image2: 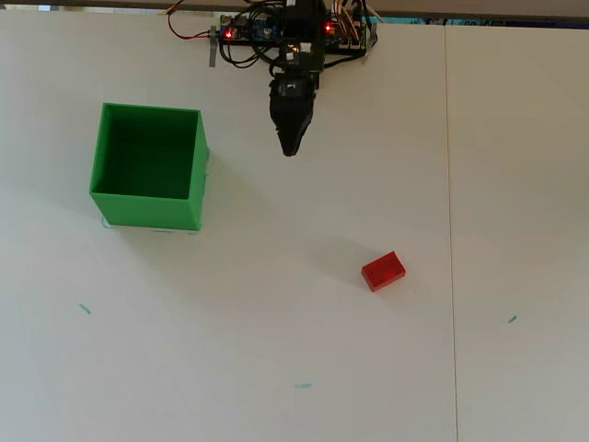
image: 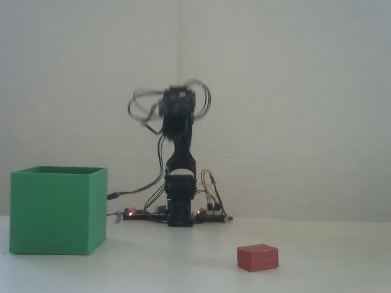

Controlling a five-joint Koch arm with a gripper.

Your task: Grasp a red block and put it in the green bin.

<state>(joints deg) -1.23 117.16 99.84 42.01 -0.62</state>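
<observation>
The red block (image: pixel 258 257) (image2: pixel 383 271) lies flat on the white table, alone, to the right of centre in the overhead view. The green bin (image: pixel 58 210) (image2: pixel 147 210) stands open-topped at the left, and its inside looks empty from above. My gripper (image2: pixel 291 147) hangs in the air near the arm's base, well away from both, its jaws drawn together to one dark point with nothing in them. In the fixed view the raised arm (image: pixel 177 116) is motion-blurred and the gripper's tip cannot be made out.
A circuit board (image2: pixel 248 29) (image: pixel 131 213) with small red lights and loose wires sits at the arm's base by the table's far edge. A seam (image2: pixel 448 230) runs down the table to the right of the block.
</observation>
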